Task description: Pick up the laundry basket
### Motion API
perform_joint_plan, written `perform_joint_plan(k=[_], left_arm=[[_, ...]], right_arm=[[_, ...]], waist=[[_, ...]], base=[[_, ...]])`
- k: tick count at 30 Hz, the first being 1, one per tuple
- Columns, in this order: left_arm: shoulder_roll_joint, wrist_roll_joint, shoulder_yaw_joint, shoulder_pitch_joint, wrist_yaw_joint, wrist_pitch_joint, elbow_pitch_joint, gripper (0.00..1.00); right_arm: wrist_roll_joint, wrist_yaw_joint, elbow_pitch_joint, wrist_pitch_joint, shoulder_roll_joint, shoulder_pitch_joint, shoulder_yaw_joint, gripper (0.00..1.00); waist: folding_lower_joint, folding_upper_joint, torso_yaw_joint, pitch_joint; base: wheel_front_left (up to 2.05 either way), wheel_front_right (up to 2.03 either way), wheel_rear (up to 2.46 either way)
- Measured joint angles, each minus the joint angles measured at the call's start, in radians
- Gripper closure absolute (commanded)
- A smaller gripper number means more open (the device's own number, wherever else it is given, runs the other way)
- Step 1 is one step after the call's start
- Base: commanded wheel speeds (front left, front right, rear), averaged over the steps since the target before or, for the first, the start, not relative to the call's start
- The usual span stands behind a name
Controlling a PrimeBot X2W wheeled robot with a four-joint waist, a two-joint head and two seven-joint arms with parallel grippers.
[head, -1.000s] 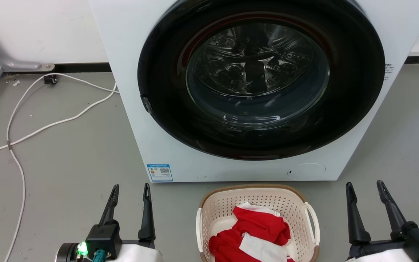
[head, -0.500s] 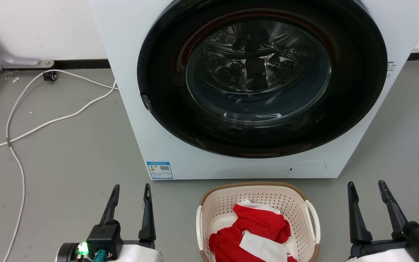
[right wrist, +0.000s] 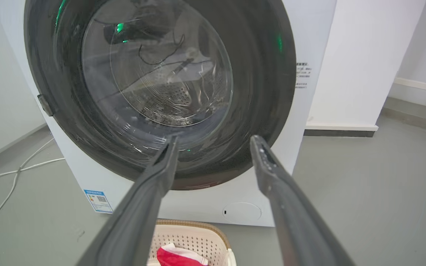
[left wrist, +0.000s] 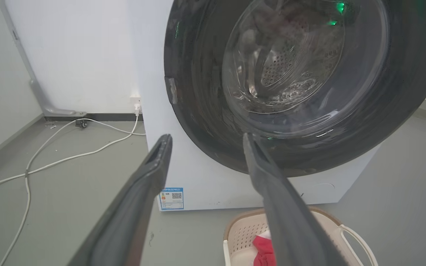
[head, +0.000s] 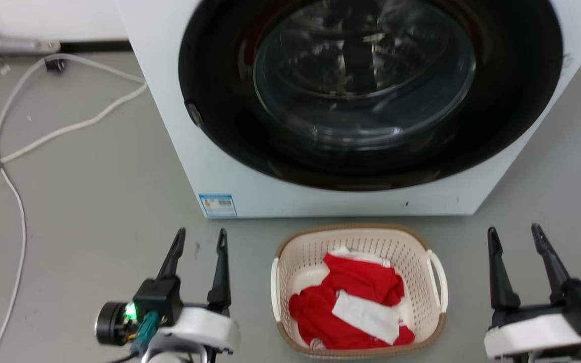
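1. Fingers (head: 218, 272) of the left gripper (head: 202, 232): rise from 7 o'clock in the head view, point toward 12, stand spread with nothing between them, touch nothing.
2. Right gripper (head: 514, 229): sits at 5 o'clock, likewise spread wide, holds nothing, touches nothing.
3. Laundry basket (head: 386, 247): rests on the grey floor (head: 94, 212) at 6 o'clock, between the two grippers and apart from both, just in front of the washer (head: 250, 181); shows cream perforated walls, a brown rim, and white loop handles (head: 439, 282) on its 9 and 3 o'clock sides.
4. Red and white cloth (head: 356, 297): lies crumpled inside the basket, heaped toward its 6 o'clock end.
5. Washer again: fills 12 o'clock, white-fronted, with a big dark round door (head: 366, 75) and a glass centre; carries a blue label (head: 218, 204) at the 7 o'clock corner of its front; looms past each parted pair of fingers in both wrist views.
6. White cable (head: 18, 146): trails over the floor from 9 toward 11 o'clock, left of the washer, up to the foot of the far wall.
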Motion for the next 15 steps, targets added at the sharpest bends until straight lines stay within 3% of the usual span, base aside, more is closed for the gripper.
perform_joint_plan(k=[15], left_arm=[[0.0,-0.091,-0.108,-0.29,-0.077,0.0,0.326,0.0]], right_arm=[[-0.164,0.0,0.261,0.0,-0.001,-0.268,-0.089,0.0]], waist=[[0.0002,0.0,-0.013,0.289]], base=[[0.0,0.0,0.0]])
